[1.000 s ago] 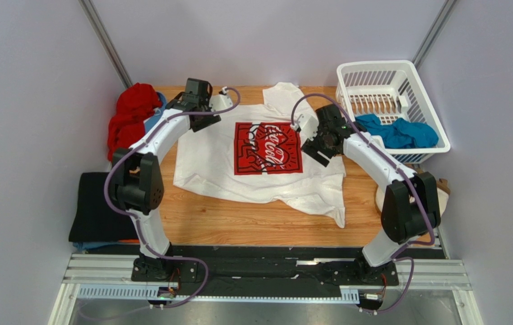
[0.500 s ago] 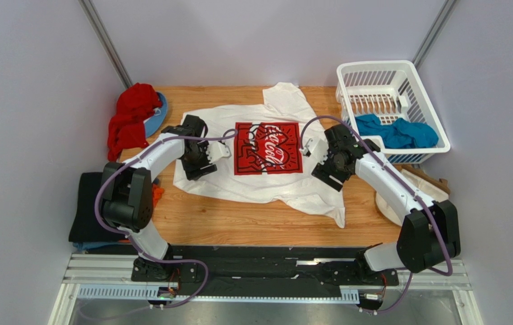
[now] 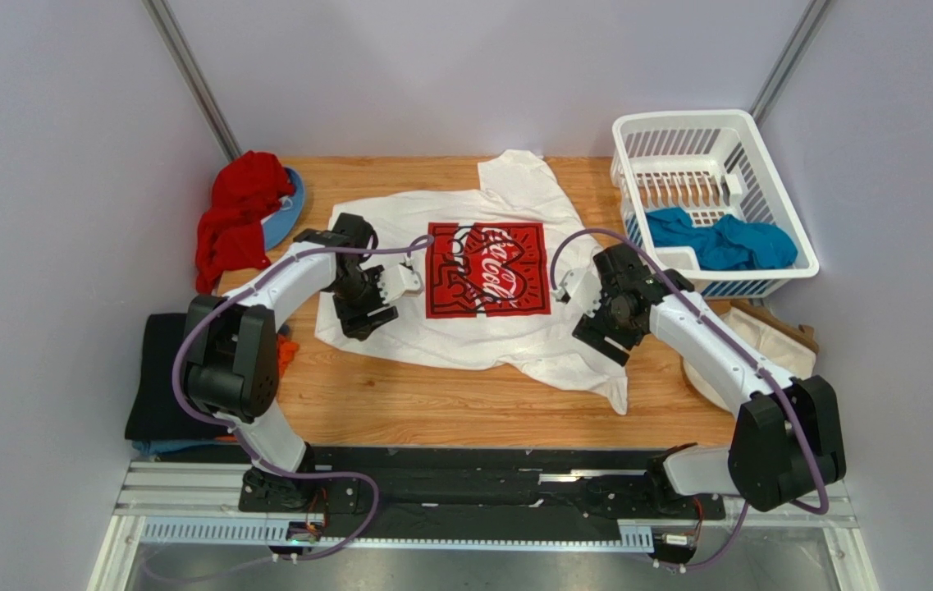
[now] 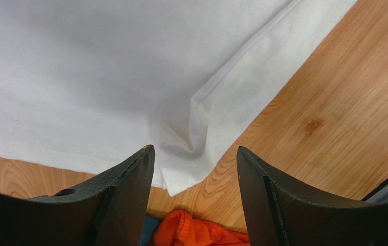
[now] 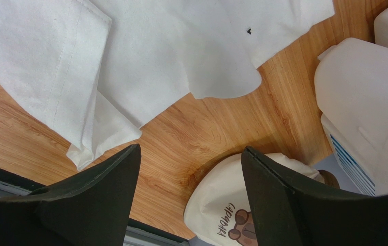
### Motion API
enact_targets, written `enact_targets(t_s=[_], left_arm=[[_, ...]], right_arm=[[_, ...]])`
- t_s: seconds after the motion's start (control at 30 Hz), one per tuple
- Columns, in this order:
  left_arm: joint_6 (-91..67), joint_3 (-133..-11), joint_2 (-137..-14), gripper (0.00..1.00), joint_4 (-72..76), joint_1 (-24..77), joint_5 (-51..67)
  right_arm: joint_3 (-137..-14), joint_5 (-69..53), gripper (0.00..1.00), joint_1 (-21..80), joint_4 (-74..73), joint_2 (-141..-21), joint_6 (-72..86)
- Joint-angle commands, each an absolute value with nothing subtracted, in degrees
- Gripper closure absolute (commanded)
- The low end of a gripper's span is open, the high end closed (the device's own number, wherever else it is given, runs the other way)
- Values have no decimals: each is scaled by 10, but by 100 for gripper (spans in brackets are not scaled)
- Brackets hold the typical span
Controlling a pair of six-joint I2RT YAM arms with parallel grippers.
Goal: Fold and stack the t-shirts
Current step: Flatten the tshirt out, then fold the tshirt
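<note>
Left gripper (image 4: pixel 195 155) pulled nearer, over shirt (image 4: pixel 78 77) corner, fingers spread, empty | right gripper (image 5: pixel 191 152) likewise, fingers spread, empty

White t-shirt (image 3: pixel 471 339): soft matt cloth. Table (image 3: pixel 471 406): smooth wood w/ grain. Basket (image 3: pixel 681 118): glossy plastic.

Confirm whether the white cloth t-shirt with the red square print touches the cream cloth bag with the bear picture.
Apart. The right wrist view shows bare wooden table between the white t-shirt and the cream bag.
</note>
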State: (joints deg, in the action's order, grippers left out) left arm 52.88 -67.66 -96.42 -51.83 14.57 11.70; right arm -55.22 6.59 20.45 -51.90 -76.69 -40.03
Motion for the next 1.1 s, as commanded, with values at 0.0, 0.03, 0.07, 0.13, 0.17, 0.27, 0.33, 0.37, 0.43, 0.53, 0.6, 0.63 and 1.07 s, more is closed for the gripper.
enact_targets(t_s=[0.0, 0.03, 0.07, 0.13, 0.17, 0.27, 0.33, 0.37, 0.43, 0.53, 0.6, 0.63, 1.07], left_arm=[[535, -664, -951, 31, -528, 145, 142], [534, -662, -954, 31, -525, 144, 137], [535, -658, -956, 32, -521, 145, 135], [536, -659, -966, 32, -515, 144, 132], [536, -661, -970, 32, -512, 145, 130], [535, -668, -987, 37, -505, 144, 124], [532, -672, -995, 46, -497, 144, 117], [530, -677, -998, 50, -495, 145, 118], [527, -682, -1005, 61, -494, 144, 123], [522, -691, -1013, 74, -497, 144, 127], [519, -693, -1013, 83, -504, 145, 130], [519, -693, -1011, 86, -505, 144, 130], [513, -666, -968, 100, -521, 145, 104]], right_arm=[[-551, 72, 24, 207, -497, -756, -388], [-549, 72, 24, 207, -494, -756, -388], [-549, 73, 24, 207, -494, -758, -387], [-548, 72, 24, 207, -494, -757, -386], [-547, 74, 25, 207, -495, -756, -385], [-541, 78, 25, 207, -493, -749, -385], [-536, 81, 25, 207, -490, -742, -386], [-535, 81, 25, 207, -491, -741, -386], [-531, 82, 25, 207, -490, -740, -385], [-528, 80, 25, 206, -490, -742, -382], [-524, 79, 25, 206, -489, -742, -381], [-520, 80, 25, 207, -487, -742, -381], [-527, -19, 26, 210, -576, -711, -376]])
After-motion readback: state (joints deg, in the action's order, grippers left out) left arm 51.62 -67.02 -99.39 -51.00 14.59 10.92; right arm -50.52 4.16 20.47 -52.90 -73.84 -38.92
